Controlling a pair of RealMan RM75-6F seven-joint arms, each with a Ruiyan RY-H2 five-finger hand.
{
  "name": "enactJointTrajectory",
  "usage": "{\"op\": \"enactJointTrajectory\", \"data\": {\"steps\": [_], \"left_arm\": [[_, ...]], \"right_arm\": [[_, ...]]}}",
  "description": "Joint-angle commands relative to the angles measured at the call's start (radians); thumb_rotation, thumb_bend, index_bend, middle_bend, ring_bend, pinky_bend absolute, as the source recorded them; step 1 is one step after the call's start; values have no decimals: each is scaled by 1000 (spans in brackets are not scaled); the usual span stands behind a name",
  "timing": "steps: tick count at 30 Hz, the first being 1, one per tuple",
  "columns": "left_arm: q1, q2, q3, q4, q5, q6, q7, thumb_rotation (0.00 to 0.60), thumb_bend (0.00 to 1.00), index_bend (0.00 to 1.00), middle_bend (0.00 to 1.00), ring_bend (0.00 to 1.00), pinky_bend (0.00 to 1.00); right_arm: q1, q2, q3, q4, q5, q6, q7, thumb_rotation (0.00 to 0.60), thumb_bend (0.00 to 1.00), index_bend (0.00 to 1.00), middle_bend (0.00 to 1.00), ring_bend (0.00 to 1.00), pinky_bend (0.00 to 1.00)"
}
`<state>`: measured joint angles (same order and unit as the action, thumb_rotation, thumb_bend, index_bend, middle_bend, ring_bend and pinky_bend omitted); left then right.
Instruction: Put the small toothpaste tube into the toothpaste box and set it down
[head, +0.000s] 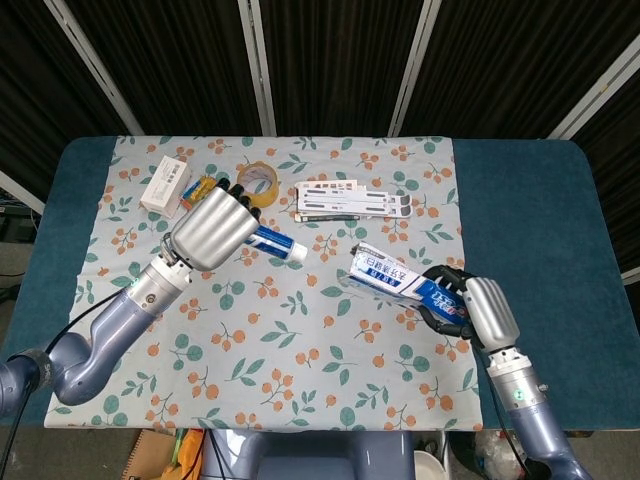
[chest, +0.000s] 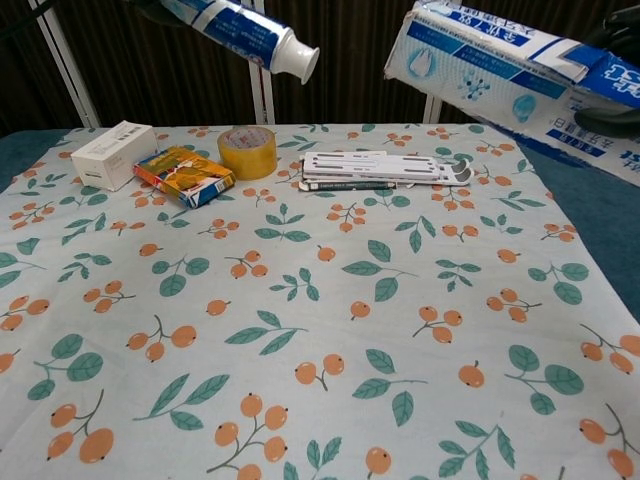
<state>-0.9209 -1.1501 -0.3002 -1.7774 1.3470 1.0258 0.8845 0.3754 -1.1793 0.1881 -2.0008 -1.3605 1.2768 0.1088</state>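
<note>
Both hands are off the table and each holds something. Left hand (head: 212, 228) grips the small toothpaste tube (head: 277, 243) by its tail end, fingers wrapped around it; tube is lifted above the floral cloth (head: 300, 330), white cap pointing toward the right hand and tilted slightly down. In the chest view the tube (chest: 248, 30) shows at the top edge, cap end lowest; the left hand itself is mostly out of that view.

Right hand (head: 462, 305) clasps the toothpaste box (head: 395, 280) at its blue end, dark fingers curled around it. Box is held in the air over the cloth's right part, its other end facing the tube's cap. Chest view shows the box (chest: 490, 60) slanting at top right. Tube and box are apart, a clear gap between cap and box end. Cannot tell if that end is open.

On the cloth's far side, left to right: white carton (head: 165, 184), orange packet (chest: 184, 174), yellow tape roll (chest: 247, 152), flat white slotted stand (head: 352, 199). Blue table (head: 530, 220) shows around the cloth.
</note>
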Motion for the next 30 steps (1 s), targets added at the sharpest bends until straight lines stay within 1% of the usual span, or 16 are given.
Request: {"op": "enactJointTrajectory", "data": {"steps": [1, 9, 18, 23, 30], "left_arm": [[-26, -48, -23, 11, -24, 24, -3, 600, 412, 712, 722, 601, 665], [-70, -121, -42, 33, -44, 49, 26, 600, 411, 714, 725, 605, 666], [-110, -199, -50, 48, -64, 76, 55, 600, 411, 716, 727, 605, 666], [-129, -218, -56, 51, -60, 88, 67, 600, 411, 717, 729, 607, 666], [-143, -207, -72, 37, -61, 101, 73, 600, 411, 718, 729, 608, 666]], "right_arm": [[-2, 2, -1, -5, -4, 2, 2, 600, 343, 445, 503, 466, 499], [-8, 14, -1, -22, -15, 7, 13, 600, 343, 445, 503, 467, 499], [-12, 28, 5, -32, -12, 8, 34, 600, 343, 445, 503, 467, 499], [-13, 34, 8, -33, -7, 5, 43, 600, 343, 445, 503, 467, 499], [-13, 36, 7, -35, -9, 3, 46, 600, 343, 445, 503, 467, 499]]}}
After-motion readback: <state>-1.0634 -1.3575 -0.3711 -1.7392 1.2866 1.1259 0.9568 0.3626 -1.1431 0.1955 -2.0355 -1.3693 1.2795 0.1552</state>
